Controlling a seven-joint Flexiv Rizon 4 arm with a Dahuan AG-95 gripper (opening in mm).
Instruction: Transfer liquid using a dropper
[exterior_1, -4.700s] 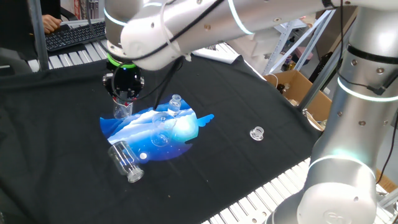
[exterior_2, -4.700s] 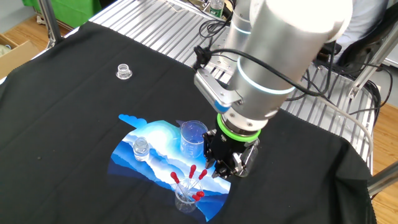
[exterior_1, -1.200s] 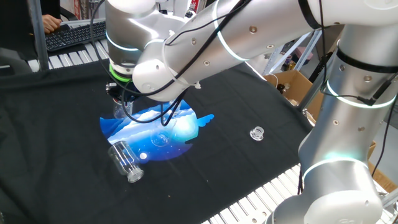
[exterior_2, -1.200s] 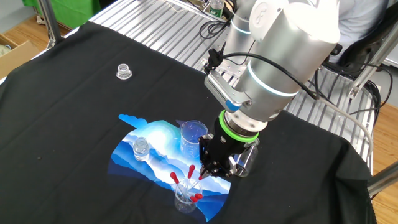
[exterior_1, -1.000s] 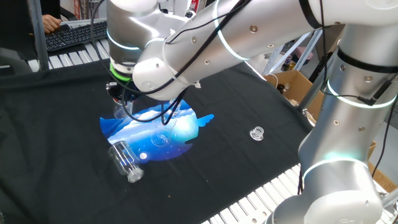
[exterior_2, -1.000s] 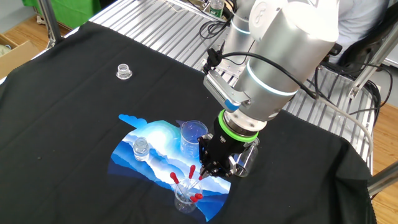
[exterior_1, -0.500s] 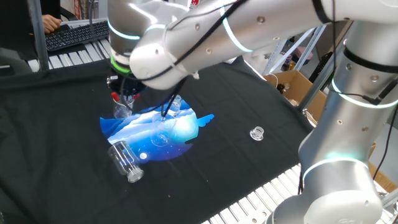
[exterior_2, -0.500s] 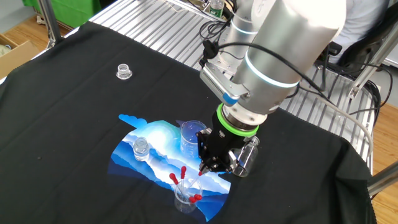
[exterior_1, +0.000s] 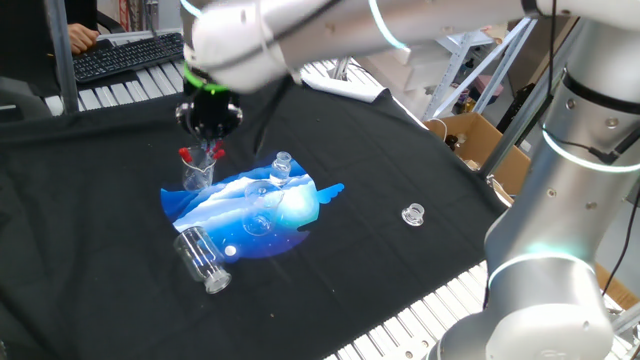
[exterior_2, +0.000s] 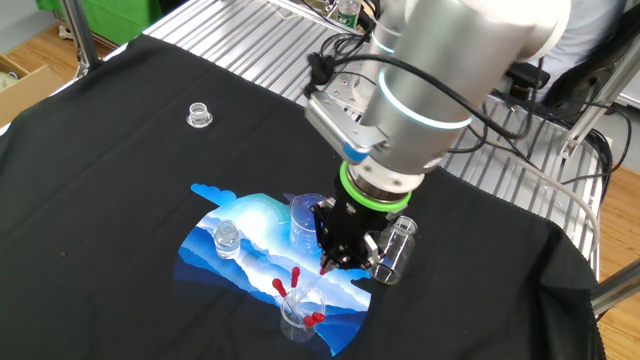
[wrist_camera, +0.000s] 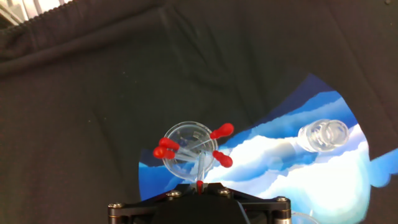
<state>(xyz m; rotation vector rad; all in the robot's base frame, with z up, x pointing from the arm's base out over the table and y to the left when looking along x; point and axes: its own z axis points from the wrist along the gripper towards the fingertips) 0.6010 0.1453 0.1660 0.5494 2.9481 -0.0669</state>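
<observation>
In the hand view, the red bulb of one dropper (wrist_camera: 199, 185) is pinched between the fingers of my shut gripper (wrist_camera: 199, 188). Its clear tube points down toward a small clear cup (wrist_camera: 188, 148). Several other red-bulbed droppers (wrist_camera: 222, 130) lean in that cup. From the side, the gripper (exterior_2: 328, 266) hangs just above the cup (exterior_2: 300, 312), with the dropper's red bulb (exterior_2: 324, 268) at its fingertips. The other fixed view shows the gripper (exterior_1: 209, 138) over the same cup (exterior_1: 197, 173).
A blue and white mat (exterior_2: 235, 262) lies on the black cloth. On it stand a clear beaker (exterior_2: 308, 218) and a small glass bottle (exterior_2: 227, 236). A clear cylinder (exterior_1: 202, 258) lies on its side at the mat's edge. A small clear cap (exterior_2: 200, 114) sits apart.
The gripper has risen from the cup with one dropper held between its fingers, and the hand has turned a little. The cup and the other droppers stayed put.
</observation>
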